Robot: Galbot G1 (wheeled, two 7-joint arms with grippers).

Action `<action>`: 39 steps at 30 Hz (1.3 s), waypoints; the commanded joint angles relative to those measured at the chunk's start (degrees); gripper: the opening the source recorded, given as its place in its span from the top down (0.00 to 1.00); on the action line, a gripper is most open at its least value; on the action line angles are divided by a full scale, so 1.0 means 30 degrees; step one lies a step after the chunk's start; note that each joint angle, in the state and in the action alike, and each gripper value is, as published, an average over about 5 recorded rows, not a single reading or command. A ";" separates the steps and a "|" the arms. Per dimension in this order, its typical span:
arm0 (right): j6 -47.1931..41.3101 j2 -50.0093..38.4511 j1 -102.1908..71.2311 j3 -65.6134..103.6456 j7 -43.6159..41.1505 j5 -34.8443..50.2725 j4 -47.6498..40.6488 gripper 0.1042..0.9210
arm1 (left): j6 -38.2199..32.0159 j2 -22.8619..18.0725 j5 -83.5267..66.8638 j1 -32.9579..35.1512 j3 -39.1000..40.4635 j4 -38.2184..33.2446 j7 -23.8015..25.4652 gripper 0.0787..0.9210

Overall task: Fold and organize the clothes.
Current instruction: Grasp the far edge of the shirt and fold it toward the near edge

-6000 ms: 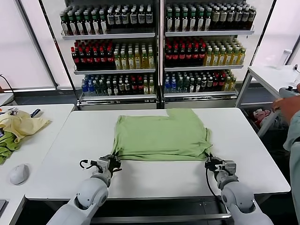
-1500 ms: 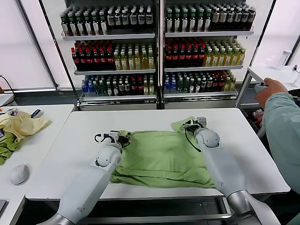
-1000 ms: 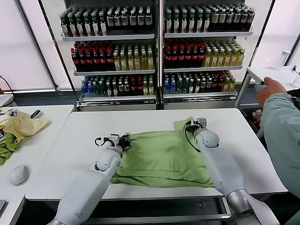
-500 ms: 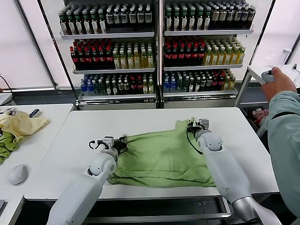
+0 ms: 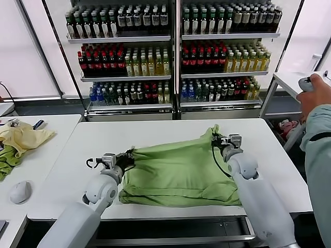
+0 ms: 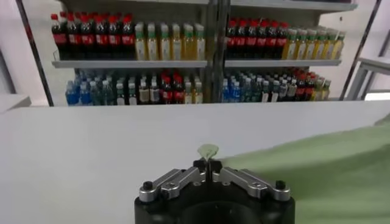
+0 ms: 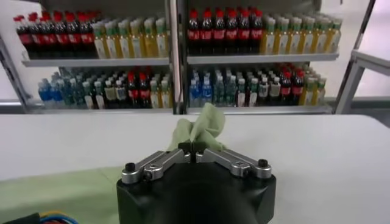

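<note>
The sage-green T-shirt (image 5: 178, 173) lies folded on the white table (image 5: 155, 134), its upper layer lifted and stretched between my two grippers. No print shows. My left gripper (image 5: 127, 156) is shut on the shirt's left corner; in the left wrist view (image 6: 208, 165) a green tip sticks out past the shut jaws. My right gripper (image 5: 218, 139) is shut on the right corner, where cloth (image 7: 198, 128) bunches up above the jaws (image 7: 194, 147). Both hold the fabric a little above the table.
A pale yellow garment (image 5: 20, 137) and a darker green cloth (image 5: 8, 163) lie on the side table at left, with a white mouse (image 5: 20, 192). Drink shelves (image 5: 176, 57) stand behind. A person's arm (image 5: 318, 134) is at the right.
Both grippers, holding the shirt's edge, have pulled back toward me and spread outward over the last second. The lifted layer is drawn tighter and higher at the right corner.
</note>
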 commanded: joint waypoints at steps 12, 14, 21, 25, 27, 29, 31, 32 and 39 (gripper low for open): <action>-0.0601 -0.0656 -1.0017 0.3131 0.0661 -0.1249 0.9124 0.99 | 0.0592 0.1278 0.2137 0.5969 -0.0957 -0.5187 0.0313 0.98; -0.0631 -0.0500 -1.0208 0.3103 0.0771 -0.1537 0.8970 0.99 | 0.0565 0.1177 0.2556 0.6203 -0.0951 -0.5046 0.0359 0.98; -0.0953 -0.0024 -0.9823 0.2734 0.1161 -0.2313 0.7700 0.99 | 0.0451 0.0652 0.3875 0.6154 -0.0862 -0.4227 0.0471 0.98; -0.1015 0.0110 -0.9612 0.2596 0.1056 -0.2591 0.7457 0.98 | 0.0042 0.0389 0.4330 0.6127 -0.0845 -0.4376 0.0473 0.96; -0.0965 0.0125 -0.9673 0.2597 0.0940 -0.2772 0.7603 0.94 | -0.0389 0.0221 0.4780 0.6214 -0.0861 -0.4563 0.0399 0.91; -0.0881 0.0113 -0.9803 0.2623 0.0843 -0.2962 0.7807 0.88 | -0.0837 0.0028 0.5277 0.6394 -0.0886 -0.4841 0.0207 0.85; -0.0756 0.0087 -0.9984 0.2674 0.0784 -0.3108 0.8041 0.80 | -0.1227 -0.0261 0.5823 0.6676 -0.0968 -0.5163 -0.0109 0.79; -0.0699 0.0079 -1.0069 0.2703 0.0759 -0.3177 0.8149 0.77 | -0.1405 -0.0476 0.6113 0.6846 -0.1056 -0.5312 -0.0285 0.75; -0.0410 0.0164 -1.0525 0.2831 0.0665 -0.3520 0.8626 0.52 | -0.1750 -0.2880 0.7389 0.7935 -0.1962 -0.5118 -0.1591 0.49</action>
